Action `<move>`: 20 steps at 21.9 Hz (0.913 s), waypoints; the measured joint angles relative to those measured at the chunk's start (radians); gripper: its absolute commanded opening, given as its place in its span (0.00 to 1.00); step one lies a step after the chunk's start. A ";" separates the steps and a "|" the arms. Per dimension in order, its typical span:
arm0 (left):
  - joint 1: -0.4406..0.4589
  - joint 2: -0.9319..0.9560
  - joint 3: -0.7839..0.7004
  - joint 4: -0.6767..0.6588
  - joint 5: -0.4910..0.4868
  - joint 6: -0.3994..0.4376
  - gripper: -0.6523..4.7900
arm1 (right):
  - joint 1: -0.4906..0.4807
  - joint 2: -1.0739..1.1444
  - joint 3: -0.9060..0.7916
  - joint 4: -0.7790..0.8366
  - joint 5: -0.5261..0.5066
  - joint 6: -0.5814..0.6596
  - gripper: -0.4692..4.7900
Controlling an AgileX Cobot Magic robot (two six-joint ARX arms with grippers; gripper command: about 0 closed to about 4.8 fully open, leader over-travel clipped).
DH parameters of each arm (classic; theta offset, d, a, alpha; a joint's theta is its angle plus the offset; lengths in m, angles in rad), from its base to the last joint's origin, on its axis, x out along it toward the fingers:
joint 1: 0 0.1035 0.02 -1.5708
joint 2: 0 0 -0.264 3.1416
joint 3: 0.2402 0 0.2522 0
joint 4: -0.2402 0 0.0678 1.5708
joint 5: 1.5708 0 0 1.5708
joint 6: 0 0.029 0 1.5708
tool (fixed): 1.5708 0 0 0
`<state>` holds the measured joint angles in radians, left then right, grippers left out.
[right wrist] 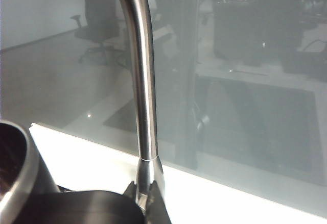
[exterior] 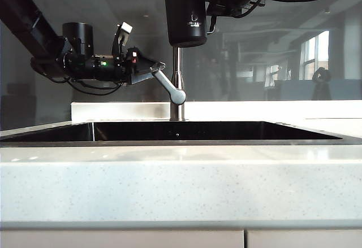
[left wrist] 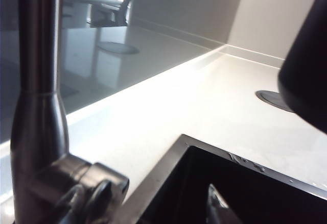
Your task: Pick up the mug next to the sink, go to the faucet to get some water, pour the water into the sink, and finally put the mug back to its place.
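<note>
The black mug point(exterior: 185, 19) hangs high beside the top of the faucet point(exterior: 177, 78), its white logo facing out. My right gripper point(exterior: 218, 5) comes in from the right and is shut on the mug's handle. In the right wrist view the mug's steel rim point(right wrist: 18, 175) and the faucet pipe point(right wrist: 143, 96) show, with the right gripper point(right wrist: 148, 203) pinched. My left gripper point(exterior: 157, 67) stands open at the upper end of the faucet's lever handle point(exterior: 169, 87). In the left wrist view the left gripper point(left wrist: 158, 208) is beside the lever base point(left wrist: 87, 180). The sink point(exterior: 169, 140) lies below.
A pale speckled countertop point(exterior: 181, 186) fronts the basin and a white ledge point(exterior: 271, 109) runs behind it under a glass wall. A round metal disc point(left wrist: 276, 99) is set in the counter beyond the sink corner. The mug's dark body point(left wrist: 306, 71) hangs above it.
</note>
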<state>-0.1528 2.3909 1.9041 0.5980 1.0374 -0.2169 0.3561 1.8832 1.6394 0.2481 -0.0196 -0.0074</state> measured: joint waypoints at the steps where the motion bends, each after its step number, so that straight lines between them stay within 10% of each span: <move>1: 0.003 0.000 0.000 -0.004 0.011 -0.002 0.67 | 0.000 0.000 0.000 0.000 0.000 0.000 0.09; 20: 0.002 0.000 0.000 0.017 0.053 -0.024 0.67 | 0.000 0.000 0.000 -0.003 0.000 -0.001 0.09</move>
<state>-0.1505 2.3909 1.9041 0.6147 1.0908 -0.2409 0.3561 1.8832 1.6394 0.2455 -0.0196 -0.0082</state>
